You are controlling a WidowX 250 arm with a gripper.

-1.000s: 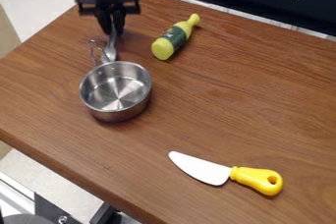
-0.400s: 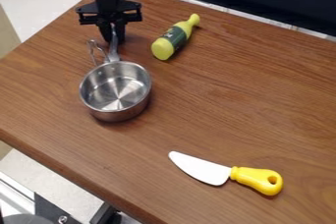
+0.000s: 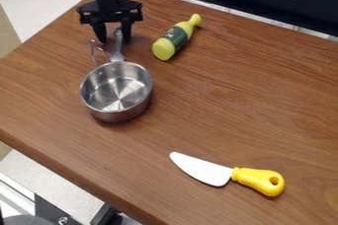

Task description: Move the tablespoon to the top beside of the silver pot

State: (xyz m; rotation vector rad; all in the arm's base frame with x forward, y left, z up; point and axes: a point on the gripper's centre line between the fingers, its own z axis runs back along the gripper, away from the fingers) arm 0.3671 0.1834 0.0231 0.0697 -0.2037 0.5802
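Observation:
The black gripper (image 3: 113, 36) hangs at the upper left, over the table just behind the pot, its two fingers spread open. Between them lies the handle end of the silver spoon (image 3: 118, 46), free of both fingers. The spoon points toward the camera, and its bowl end is at the rear rim of the silver pot (image 3: 116, 92); whether the two touch, I cannot tell. The pot's wire handle stands out at its back left, beside the spoon.
A yellow-green bottle (image 3: 174, 39) with a dark label lies right of the gripper. Toward the front right is a knife (image 3: 228, 172) with white blade and yellow handle. The wooden table's (image 3: 72, 165) edge runs along the lower left, and a dark panel borders its back.
The gripper came down slightly toward the pot with the spoon between its fingers, then its fingers spread and let the spoon go. The spoon's handle has shifted slightly right.

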